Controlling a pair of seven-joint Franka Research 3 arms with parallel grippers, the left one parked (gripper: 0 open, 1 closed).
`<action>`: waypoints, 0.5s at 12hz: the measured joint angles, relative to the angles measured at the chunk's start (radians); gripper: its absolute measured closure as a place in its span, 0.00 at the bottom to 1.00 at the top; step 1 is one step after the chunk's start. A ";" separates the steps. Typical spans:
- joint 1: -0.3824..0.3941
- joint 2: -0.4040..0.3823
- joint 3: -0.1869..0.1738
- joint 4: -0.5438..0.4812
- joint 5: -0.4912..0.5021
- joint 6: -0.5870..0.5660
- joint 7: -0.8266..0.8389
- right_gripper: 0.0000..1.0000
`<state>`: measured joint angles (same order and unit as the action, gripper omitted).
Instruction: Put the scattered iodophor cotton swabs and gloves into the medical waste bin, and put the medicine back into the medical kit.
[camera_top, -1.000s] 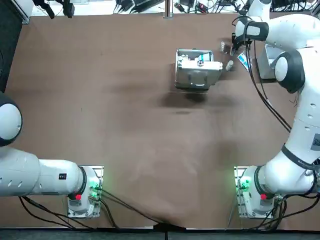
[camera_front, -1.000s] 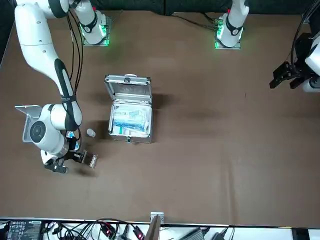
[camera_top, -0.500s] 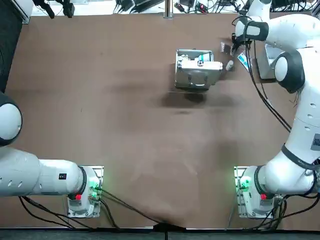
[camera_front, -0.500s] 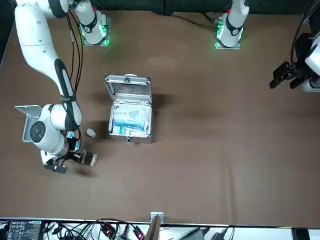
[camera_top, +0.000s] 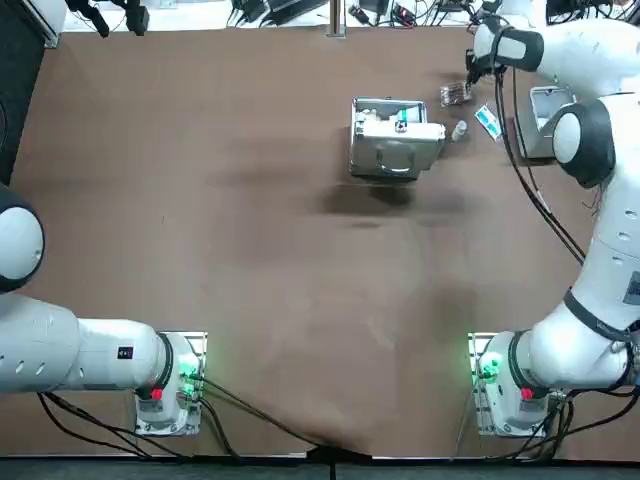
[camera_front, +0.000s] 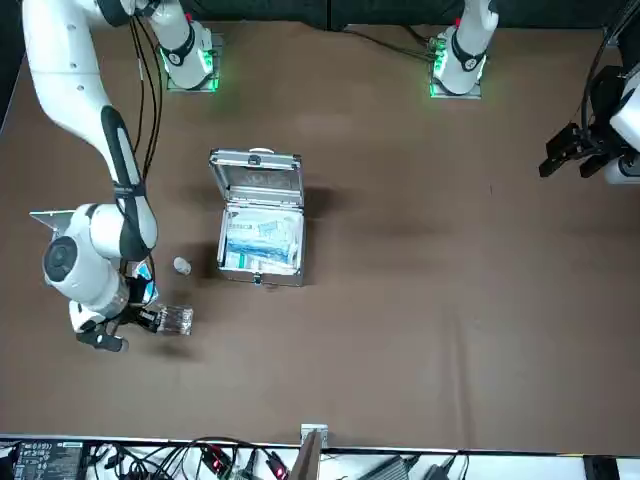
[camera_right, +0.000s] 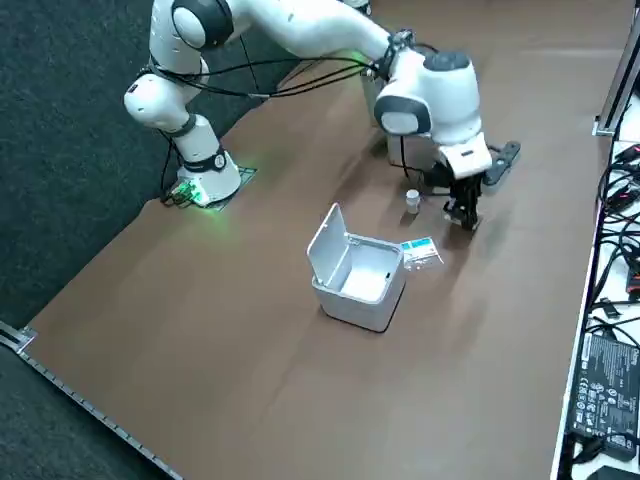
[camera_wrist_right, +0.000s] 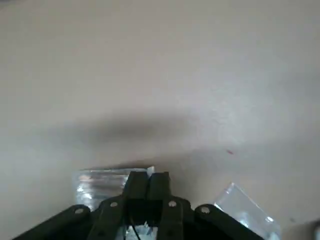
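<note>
- Where the wrist view looks down the fingers, the right end effector (camera_wrist_right: 147, 177) has them pressed together. They pinch a clear swab pack (camera_wrist_right: 97, 181), and the pinched part is hidden beneath them.
- A second clear piece (camera_wrist_right: 245, 209) shows beside the fingers; I cannot tell whether it belongs to the same pack.
- In the front view the pack juts from the end effector toward the robot's left. Whether it touches the bench (camera_front: 420, 300) or hangs clear cannot be told.
- The arm covers much of the bin (camera_top: 540, 125) in the top view, and only a corner of its lid shows in the front view. The side view shows it whole, lid raised.
- A blue packet (camera_top: 487, 122) lies between the bin and a small bottle (camera_top: 459, 130); the arm half covers it in the front view.
- The kit (camera_top: 393, 137) stands open near the bottle, and the arm hides nearly all of it in the side view.
- The end effector is near the bench's far edge, on the right, with cables lying beyond that edge.
- Left of the kit, and from the kit back to the arm bases, the bench is wide bare brown surface.
</note>
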<state>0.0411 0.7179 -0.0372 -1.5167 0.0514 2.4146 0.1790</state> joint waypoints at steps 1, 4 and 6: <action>-0.002 -0.027 -0.001 0.002 0.000 -0.027 0.000 0.99; -0.008 -0.112 -0.009 0.013 -0.006 -0.151 -0.006 0.99; -0.019 -0.162 -0.017 0.037 -0.057 -0.251 -0.022 0.99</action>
<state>0.0221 0.5554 -0.0540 -1.4800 -0.0051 2.1639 0.1570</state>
